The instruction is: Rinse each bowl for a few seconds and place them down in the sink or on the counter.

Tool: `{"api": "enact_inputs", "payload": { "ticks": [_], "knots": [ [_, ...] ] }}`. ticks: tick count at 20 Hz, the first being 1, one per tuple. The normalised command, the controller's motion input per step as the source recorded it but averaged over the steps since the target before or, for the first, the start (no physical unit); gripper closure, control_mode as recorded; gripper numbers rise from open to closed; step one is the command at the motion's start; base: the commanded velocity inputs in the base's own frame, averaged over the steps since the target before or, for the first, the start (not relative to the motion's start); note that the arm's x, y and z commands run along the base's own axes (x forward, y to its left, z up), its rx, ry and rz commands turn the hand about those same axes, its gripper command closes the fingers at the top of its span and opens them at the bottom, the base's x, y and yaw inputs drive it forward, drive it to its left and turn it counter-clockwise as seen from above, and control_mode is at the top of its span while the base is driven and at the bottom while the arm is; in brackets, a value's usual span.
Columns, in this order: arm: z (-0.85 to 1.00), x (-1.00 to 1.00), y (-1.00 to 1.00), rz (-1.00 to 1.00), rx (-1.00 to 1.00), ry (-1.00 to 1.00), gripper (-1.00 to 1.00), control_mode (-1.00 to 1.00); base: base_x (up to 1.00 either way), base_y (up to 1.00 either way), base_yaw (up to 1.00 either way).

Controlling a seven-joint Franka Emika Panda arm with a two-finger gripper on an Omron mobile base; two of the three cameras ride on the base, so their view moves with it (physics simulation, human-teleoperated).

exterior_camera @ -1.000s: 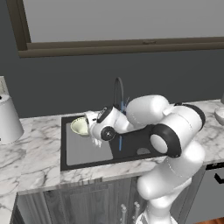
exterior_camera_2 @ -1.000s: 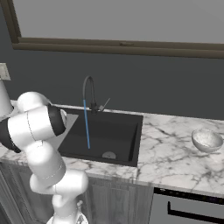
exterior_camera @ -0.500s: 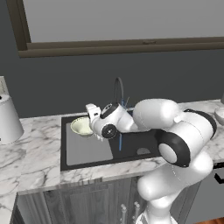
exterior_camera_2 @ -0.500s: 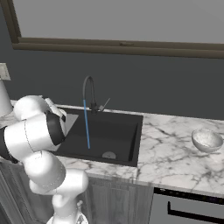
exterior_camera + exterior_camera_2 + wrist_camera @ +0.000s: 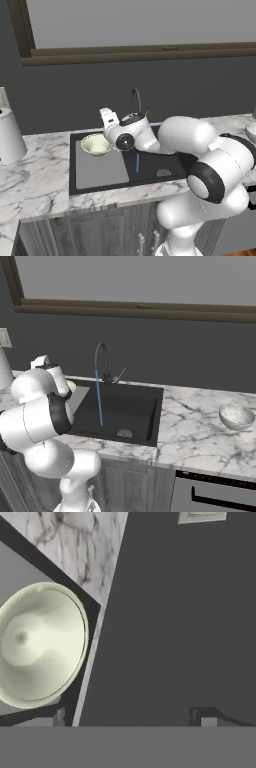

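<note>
One pale greenish-cream bowl (image 5: 95, 144) rests on the grey drainboard panel in the back left corner of the black sink (image 5: 150, 172). In the hand view this bowl (image 5: 40, 644) lies at the left, seen from its open side. My gripper (image 5: 127, 717) is open, its fingertips (image 5: 50, 715) spread wide with nothing between them. It hovers just right of the bowl, near the sink's back edge (image 5: 109, 125). A second bowl (image 5: 237, 416) sits on the marble counter (image 5: 200, 431) to the right of the sink. A blue stream of water (image 5: 99, 398) runs from the faucet (image 5: 102, 358).
A tall white cylinder (image 5: 10, 135) stands on the counter left of the sink. The dark wall and window sill (image 5: 140, 52) rise behind the sink, with a wall outlet (image 5: 5, 337) at the left. My arm's bulk (image 5: 200, 145) hangs over the sink's right half.
The hand has turned and risen slightly beside the bowl while the elbow swung lower. The bowl in the sink has stayed put and the jaws have stayed open.
</note>
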Motion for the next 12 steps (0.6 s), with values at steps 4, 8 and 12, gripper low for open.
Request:
{"api": "enact_inputs", "payload": {
  "ticks": [4, 8, 12],
  "knots": [
    [0.60, -0.13, -0.12, -0.10, 0.00, 0.00, -1.00, -1.00, 0.00, 0.00, 0.00],
    [0.52, -0.16, -0.12, -0.10, 0.00, 0.00, -1.00, -1.00, 0.00, 0.00, 0.00],
    [0.48, -0.18, -0.12, -0.10, 0.00, 0.00, -1.00, -1.00, 0.00, 0.00, 0.00]
  ]
}}
